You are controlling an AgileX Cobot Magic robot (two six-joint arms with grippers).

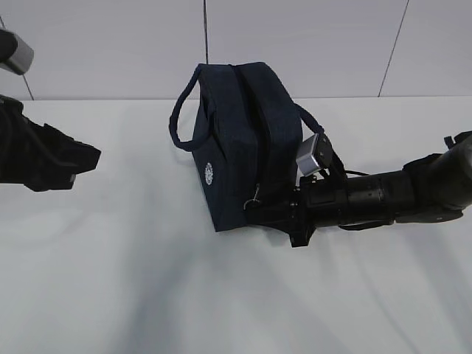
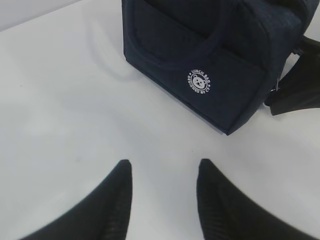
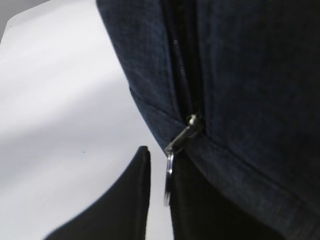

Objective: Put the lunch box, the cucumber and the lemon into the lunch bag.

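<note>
The dark navy lunch bag [image 1: 236, 140] stands on the white table, its zipper run down to the near end. It also shows in the left wrist view [image 2: 210, 50] and the right wrist view [image 3: 250, 75]. The metal ring pull [image 3: 169, 172] hangs at the bag's lower corner [image 1: 254, 198]. My right gripper [image 3: 161, 157] is at that corner [image 1: 259, 210], its jaws narrowly apart. The ring lies between them against the right finger, with a gap to the left finger. My left gripper [image 2: 162, 165] is open and empty over bare table at the left [image 1: 92, 158]. The lunch box, cucumber and lemon are out of view.
The bag's round white logo [image 2: 200, 81] faces the left gripper. One loop handle [image 1: 181, 118] sticks out on the bag's left side. The white table [image 1: 147, 280] runs back to a pale tiled wall [image 1: 310, 44].
</note>
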